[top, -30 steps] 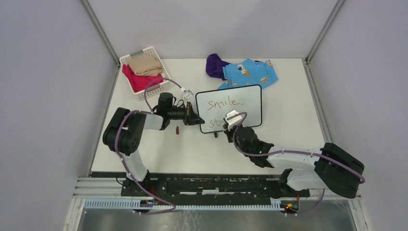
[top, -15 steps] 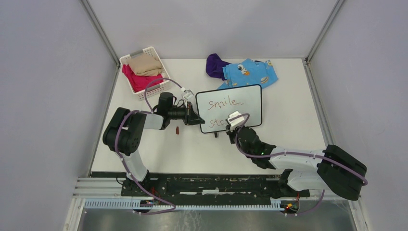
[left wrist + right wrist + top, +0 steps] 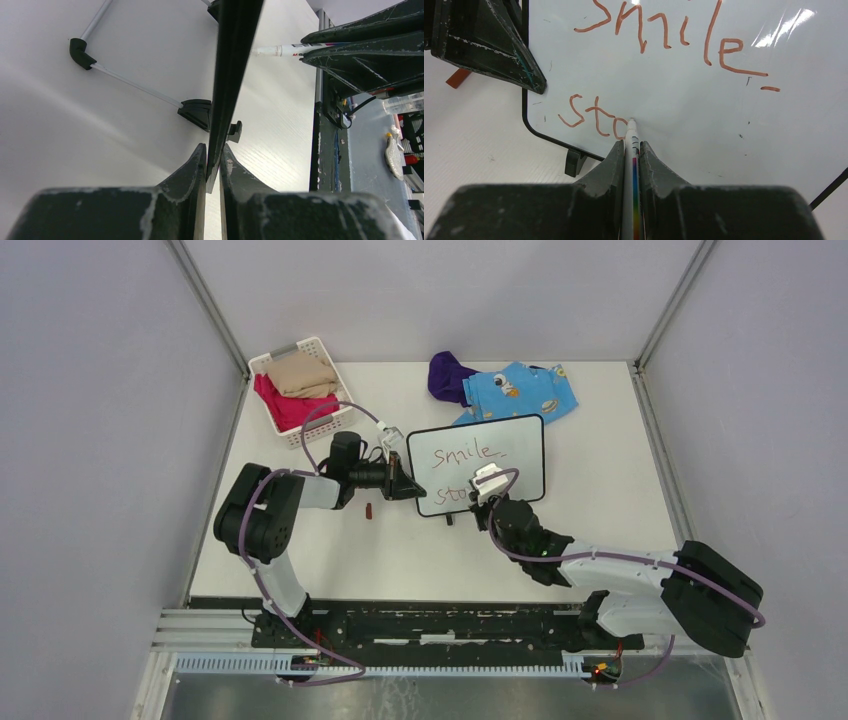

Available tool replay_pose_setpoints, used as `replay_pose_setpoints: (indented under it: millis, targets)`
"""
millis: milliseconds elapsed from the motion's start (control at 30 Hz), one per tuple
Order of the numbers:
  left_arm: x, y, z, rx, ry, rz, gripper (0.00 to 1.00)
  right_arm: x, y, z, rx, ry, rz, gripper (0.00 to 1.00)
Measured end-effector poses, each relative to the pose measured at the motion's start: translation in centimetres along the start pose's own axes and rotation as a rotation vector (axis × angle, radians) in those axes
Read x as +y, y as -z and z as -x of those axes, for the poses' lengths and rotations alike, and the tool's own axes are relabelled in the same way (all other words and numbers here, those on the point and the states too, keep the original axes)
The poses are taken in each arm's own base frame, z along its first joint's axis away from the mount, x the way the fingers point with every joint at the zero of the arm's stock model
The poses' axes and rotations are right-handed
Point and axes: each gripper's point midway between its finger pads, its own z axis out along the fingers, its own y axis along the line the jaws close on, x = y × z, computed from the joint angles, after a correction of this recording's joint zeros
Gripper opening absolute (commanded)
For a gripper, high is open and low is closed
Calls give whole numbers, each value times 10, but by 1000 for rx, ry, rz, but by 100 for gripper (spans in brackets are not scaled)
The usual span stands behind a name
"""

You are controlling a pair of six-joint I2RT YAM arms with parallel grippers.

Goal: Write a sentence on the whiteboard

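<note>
On whiteboard [image 3: 704,125], mid-word | my right hand [image 3: 631,146] clamped on marker [image 3: 630,131], left hand [image 3: 214,152] pinching whiteboard edge | risk: heavy tip pressure twists it, warping the sentence [image 3: 597,119].

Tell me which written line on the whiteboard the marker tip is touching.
The lower line, just "sto" so far; the marker tip sits at its last letter. "Smile" above is complete.

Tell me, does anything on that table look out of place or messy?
A small reddish-brown piece, perhaps a pen cap, lies loose on the white table near the black-framed whiteboard. Behind the board, a purple cloth and a blue patterned garment lie crumpled.
</note>
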Motion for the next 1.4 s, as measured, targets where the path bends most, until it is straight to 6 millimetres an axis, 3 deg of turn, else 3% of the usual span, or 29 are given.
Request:
replay_pose_setpoints:
  millis: [400, 967, 1400]
  targets:
    - [0, 0, 0, 1, -7, 0, 2, -1, -1, 1, -3, -1, -2, 0]
    - [0, 0, 0, 6, -3, 0, 2, -3, 11, -22, 34, -16, 15, 0]
    - [0, 0, 0, 7, -3, 0, 2, -8, 10, 8, -28, -34, 3, 0]
